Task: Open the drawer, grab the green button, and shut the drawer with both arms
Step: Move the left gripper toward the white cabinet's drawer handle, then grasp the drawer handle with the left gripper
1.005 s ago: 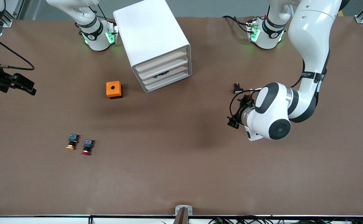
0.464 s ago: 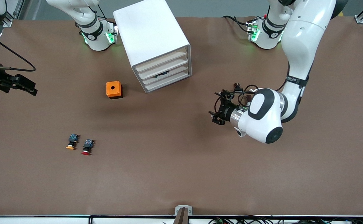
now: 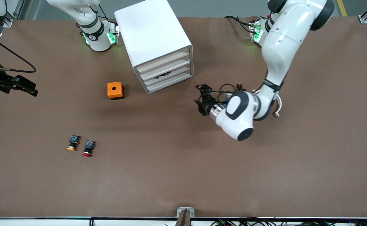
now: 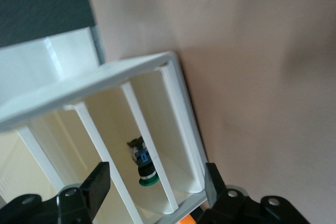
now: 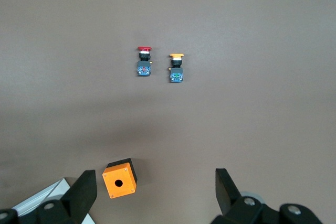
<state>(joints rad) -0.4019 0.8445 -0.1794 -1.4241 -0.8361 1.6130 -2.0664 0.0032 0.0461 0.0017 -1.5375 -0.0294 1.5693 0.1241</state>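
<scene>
The white cabinet [image 3: 153, 34] stands near the robots' bases, and its four cream drawers are all open-fronted. The green-capped button [image 4: 147, 178] lies inside the third drawer from the top [image 3: 178, 72] and shows in the front view as a dark spot [image 3: 164, 74]. My left gripper [image 3: 202, 100] hangs low in front of the drawers, a short way off, open and empty. In the left wrist view [image 4: 156, 170] its fingers frame the drawers. My right gripper [image 3: 28, 89] waits raised toward the right arm's end of the table. It shows open and empty in the right wrist view [image 5: 155, 174].
An orange box [image 3: 115, 90] with a round hole stands beside the cabinet, toward the right arm's end, and shows in the right wrist view [image 5: 119, 178]. A red-capped button [image 3: 88, 148] and a yellow-orange-capped one [image 3: 72, 142] lie nearer the front camera.
My left arm has swung its gripper across the table toward the front of the cabinet's drawers. The right arm has hardly moved. The drawers have not moved.
</scene>
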